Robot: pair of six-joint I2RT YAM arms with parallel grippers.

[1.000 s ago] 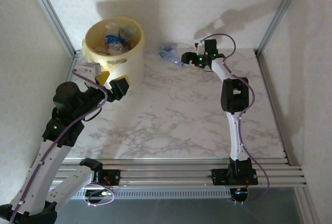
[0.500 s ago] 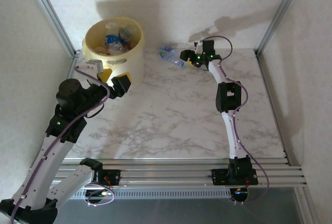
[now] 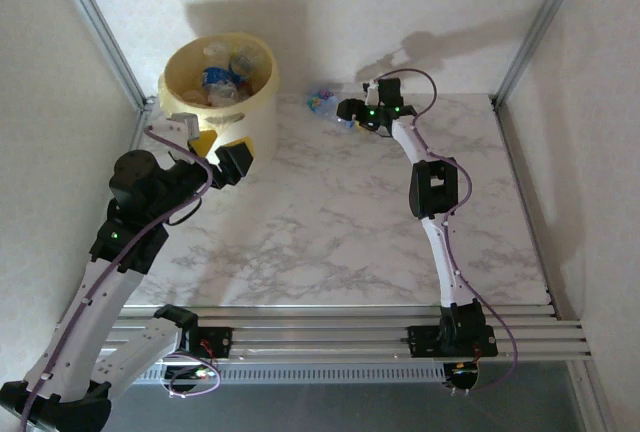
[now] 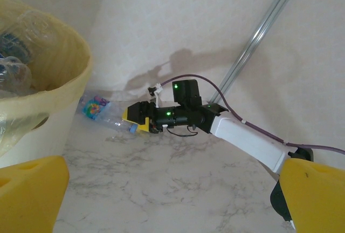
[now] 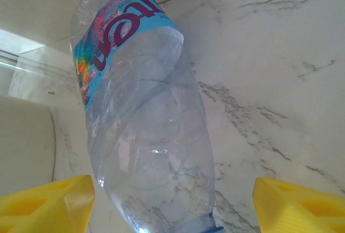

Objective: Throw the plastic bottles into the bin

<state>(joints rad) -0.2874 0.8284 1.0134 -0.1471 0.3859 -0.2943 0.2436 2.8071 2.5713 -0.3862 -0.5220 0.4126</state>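
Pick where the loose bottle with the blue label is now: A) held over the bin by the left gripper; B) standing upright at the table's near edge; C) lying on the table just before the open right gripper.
C: the bottle lies on its side on the table, its cap end between the spread fingers of the right gripper.

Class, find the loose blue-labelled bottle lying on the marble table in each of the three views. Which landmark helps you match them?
Top external: the bottle lies upper middle, at the table's far edge.
Left wrist: the bottle is left of centre, by the wall.
Right wrist: the bottle is close up in the centre, cap end at the bottom.
Landmark: the bin, just left of the bottle in the top and left wrist views.
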